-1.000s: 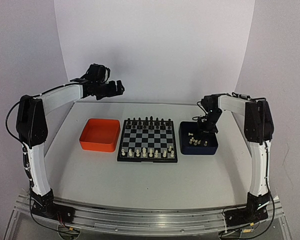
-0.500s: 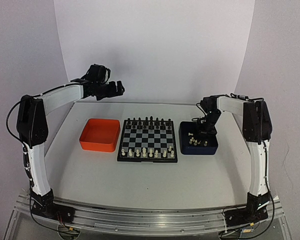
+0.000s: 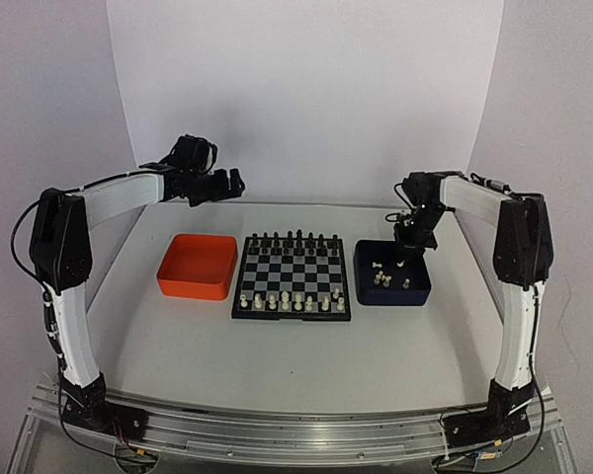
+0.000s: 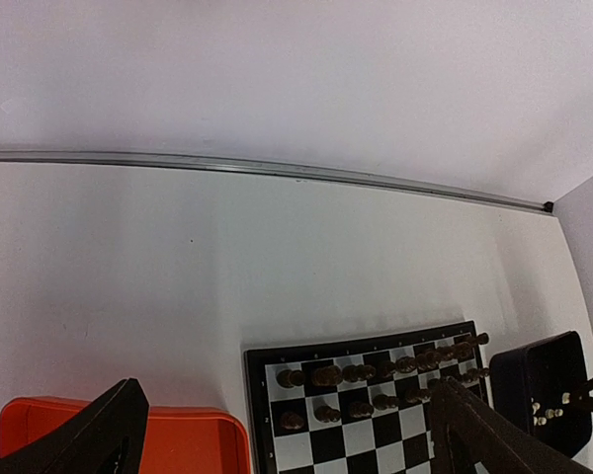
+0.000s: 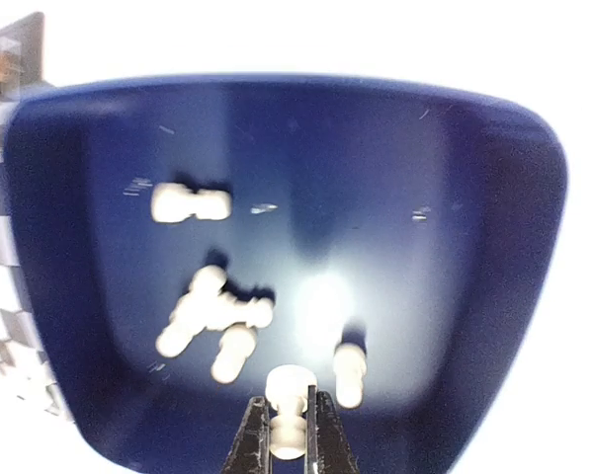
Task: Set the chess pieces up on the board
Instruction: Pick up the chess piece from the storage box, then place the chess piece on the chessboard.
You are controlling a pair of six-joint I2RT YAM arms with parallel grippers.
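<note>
Right wrist view: one white piece [image 5: 289,387] stands upright between the fingertips of the right hand [image 5: 289,434], which is clamped on its stem. Whether it is clear of the floor of the blue tray [image 5: 494,197] cannot be told. Further white pieces [image 5: 212,318] lie loose in the same tray: one on its side at far left, a cluster left of centre, and one just right of the gripped piece.

Top view: the board [image 3: 295,269] lies mid-bench [image 3: 277,365]. White pieces stand along its near rows and black pieces [image 3: 292,240] along its far rows. The blue tray sits just right of the board and the orange tray [image 3: 193,288] just left. The right hand is over the far part of the blue tray. The left hand [image 3: 225,184] hangs high beyond the orange tray, well apart from the board.

Left wrist view: its fingers [image 4: 94,439] are spread wide apart.
</note>
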